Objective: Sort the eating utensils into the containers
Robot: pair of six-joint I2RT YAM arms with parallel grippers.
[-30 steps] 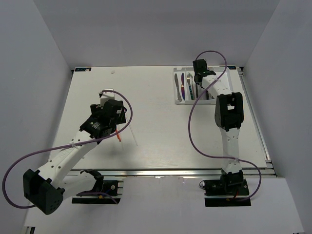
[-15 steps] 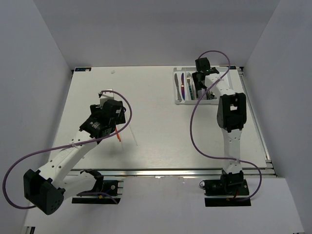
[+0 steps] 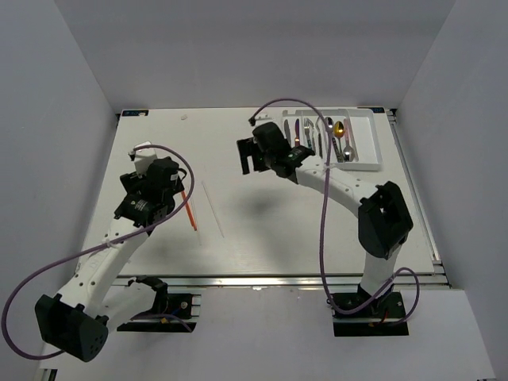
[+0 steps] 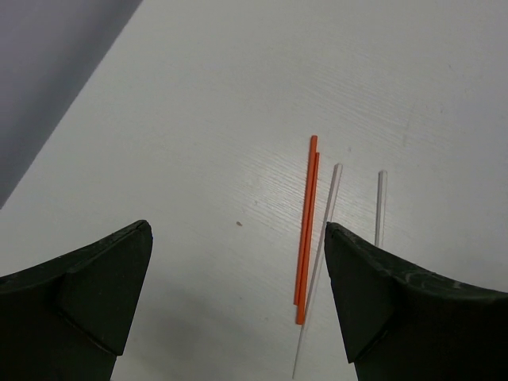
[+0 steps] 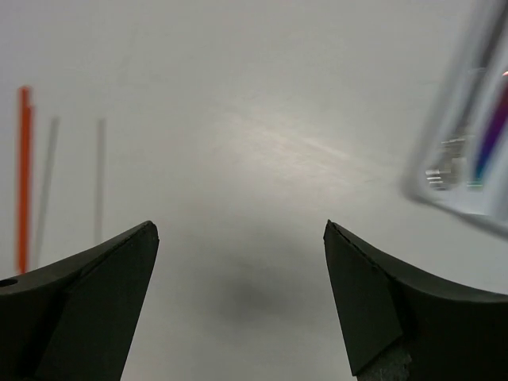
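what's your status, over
Left tool open, empty, near orange chopsticks and pale chopsticks, both loose on table. Right tool open, empty, beside tray. Nothing in the way.

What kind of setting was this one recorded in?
Probably a lab test cell, not a kitchen: plain white panels wall in a white table, with the left arm and right arm mounted at its metal-railed near edge.

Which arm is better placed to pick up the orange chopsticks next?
Left. The left gripper, open, hovers right by the orange chopsticks; the right gripper, also open, sits farther off, near the tray.
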